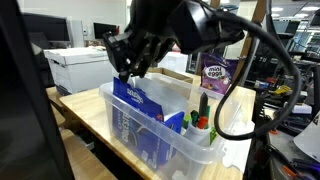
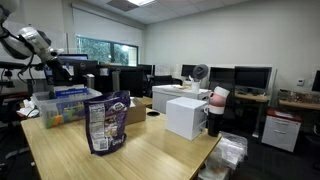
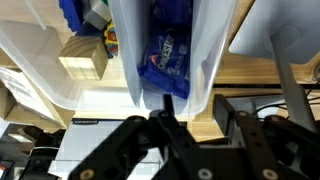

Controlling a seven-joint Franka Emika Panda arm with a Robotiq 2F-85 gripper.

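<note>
Hovering at upper centre-left of an exterior view, the gripper (image 1: 127, 66) stood partly closed about the top flap of an open blue box (image 1: 135, 112); whether it held was unclear. The box sat in the clear bin (image 1: 190, 145), not lifted. Only the wrist view showed its narrow compartment; only exterior views showed a purple bag (image 2: 105, 125).

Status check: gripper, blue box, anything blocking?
Gripper at the top flap of the blue box; grip unclear. Box stands upright in the clear bin. Markers at the bin's far end, apart from the gripper.
</note>
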